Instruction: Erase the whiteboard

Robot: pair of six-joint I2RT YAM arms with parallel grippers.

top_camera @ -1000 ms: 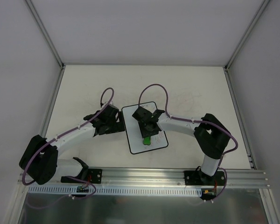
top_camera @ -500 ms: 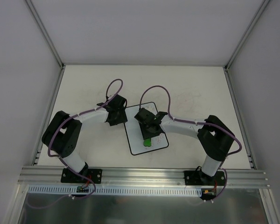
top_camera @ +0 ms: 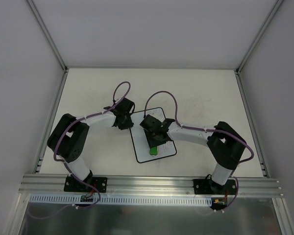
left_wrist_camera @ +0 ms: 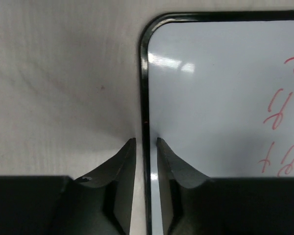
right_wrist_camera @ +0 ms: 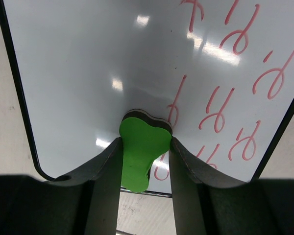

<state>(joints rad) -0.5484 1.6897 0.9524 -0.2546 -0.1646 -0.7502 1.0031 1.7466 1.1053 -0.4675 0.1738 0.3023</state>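
The whiteboard (top_camera: 142, 148) lies flat on the table, white with a black rim. Red scribbles (right_wrist_camera: 225, 112) cover its right part and its left part is blank. My right gripper (top_camera: 156, 143) is shut on the green eraser (right_wrist_camera: 139, 156), whose dark felt face presses on the whiteboard (right_wrist_camera: 88, 58) beside the scribbles. The eraser (top_camera: 154, 151) sits near the board's near edge. My left gripper (left_wrist_camera: 146, 142) stands over the left rim of the whiteboard (left_wrist_camera: 210, 98), near its far left corner. Its jaws are drawn almost together, with only the black rim showing in the thin slit between them and nothing gripped.
The cream tabletop (top_camera: 88, 88) is walled by grey panels on three sides. An aluminium rail (top_camera: 152, 183) runs along the near edge with both arm bases on it. Purple cables (top_camera: 161, 95) loop above the wrists.
My left arm swung from the board's left side up to its far left corner, and its jaws closed from wide to a thin slit. The right gripper slid the eraser slightly toward the near left.
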